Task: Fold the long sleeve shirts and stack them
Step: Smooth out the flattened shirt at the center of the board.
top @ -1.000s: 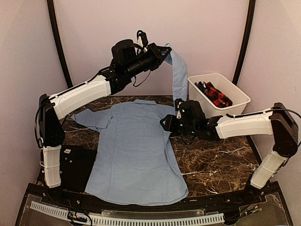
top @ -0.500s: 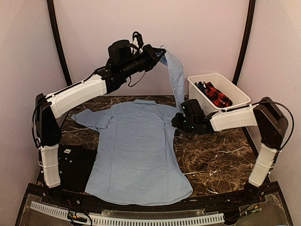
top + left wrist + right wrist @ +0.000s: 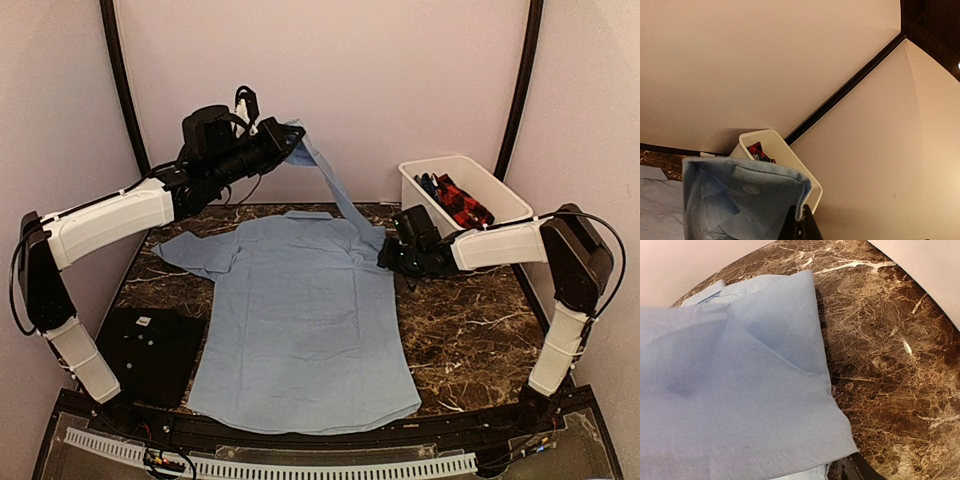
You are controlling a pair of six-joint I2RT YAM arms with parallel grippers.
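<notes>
Lying in the white bin [image 3: 512,200] is a red-black checked shirt [image 3: 462,206].

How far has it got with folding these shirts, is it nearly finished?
Early on. Done: the light-blue shirt lies spread flat on the table. In hand: the left gripper holds its sleeve lifted by the cuff, with the right gripper at the shoulder edge. Left: every fold of the light-blue shirt, plus the checked shirt waiting in the white bin.

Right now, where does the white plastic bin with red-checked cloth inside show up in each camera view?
Top external: white plastic bin, right of centre.
Left wrist: low centre, behind the light-blue cloth shirt.
Right wrist: not in it.
Shared landmark: that shirt, in all three.
</notes>
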